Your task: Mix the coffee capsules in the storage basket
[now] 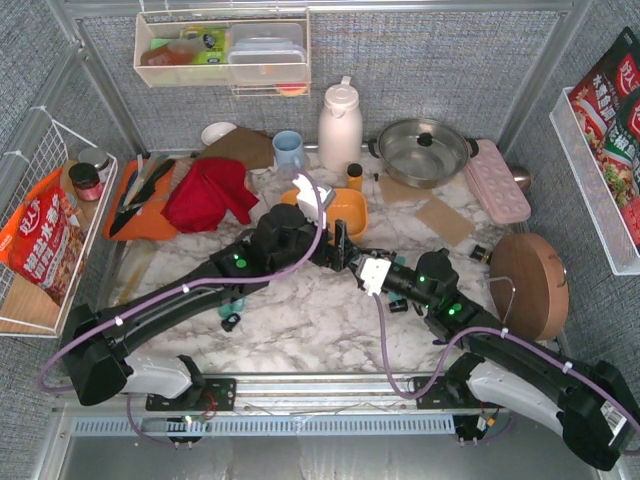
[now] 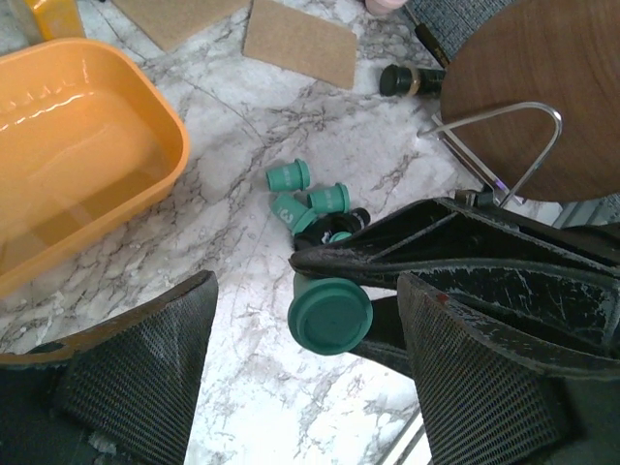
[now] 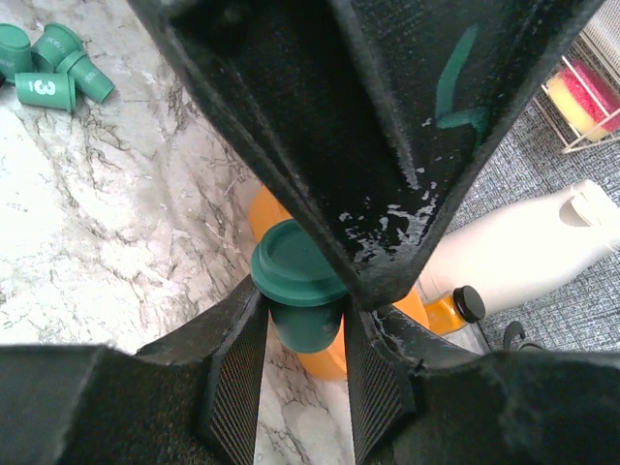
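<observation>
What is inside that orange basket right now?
The storage basket shows a bare floor in the left wrist view; one end is cut off. From above, the left arm covers part. Teal coffee capsules lie outside on the table.

lit: bright, even, soft shadows | glare: storage basket (image 2: pixel 68 116) floor | wrist cams: foregrnd blurry

The marbled counter (image 1: pixel 300 330) carries an orange basket (image 2: pixel 58 165), loose teal capsules (image 2: pixel 289 176), two brown mats (image 2: pixel 300 44), a round wooden board (image 1: pixel 530 285), a pot (image 1: pixel 400 165) and a white jug (image 1: pixel 340 125).
</observation>
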You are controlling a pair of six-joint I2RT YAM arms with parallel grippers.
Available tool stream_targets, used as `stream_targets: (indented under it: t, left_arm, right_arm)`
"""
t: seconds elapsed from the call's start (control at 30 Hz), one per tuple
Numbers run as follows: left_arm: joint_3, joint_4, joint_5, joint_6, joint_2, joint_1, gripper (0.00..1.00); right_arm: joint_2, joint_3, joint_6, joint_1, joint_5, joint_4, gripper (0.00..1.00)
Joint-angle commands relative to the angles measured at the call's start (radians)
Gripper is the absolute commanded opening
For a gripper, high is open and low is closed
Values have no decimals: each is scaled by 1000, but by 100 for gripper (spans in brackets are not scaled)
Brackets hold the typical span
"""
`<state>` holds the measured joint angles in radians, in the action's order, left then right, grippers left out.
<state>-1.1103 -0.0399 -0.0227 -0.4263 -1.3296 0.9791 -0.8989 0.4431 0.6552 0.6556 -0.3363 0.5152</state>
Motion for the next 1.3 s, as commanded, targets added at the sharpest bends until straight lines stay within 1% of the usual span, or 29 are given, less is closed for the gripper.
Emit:
stream_targets:
  t: [0.0,0.17,0.3,0.53,0.63,0.7,0.77,1.0,1.1,1.27]
  left_arm:
    - [1,-46,29,1,17,1,83]
    - [13,-59,41,-8,38,1,83]
    - [4,-72,69,-16,19,2,82]
    - [-1,-45,73,-26,-11,6,81]
    - [-4,-37,63,-24,-17,7,77]
    - [-7,-36,63,-24,-23,7,72]
    - [-8,-34,65,-25,-28,8,70]
    - [-9,-27,86,-33,-44,10,69]
    - [-10,-25,91,-35,-48,12,68]
    - [-12,-19,102,-38,-50,14,57]
  right_arm:
    - [-5,3,12,1,10,26,13]
    - [-2,3,11,2,2,27,13]
    - [4,4,11,2,0,25,13]
    - [7,9,11,2,-18,10,13]
    - [8,10,9,1,-27,8,13]
    - [8,11,8,2,-29,8,13]
    - [9,10,7,1,-27,8,13]
    - [7,10,6,1,-22,10,14]
    - [6,12,5,2,-14,8,14]
    - [2,14,6,1,-8,9,15]
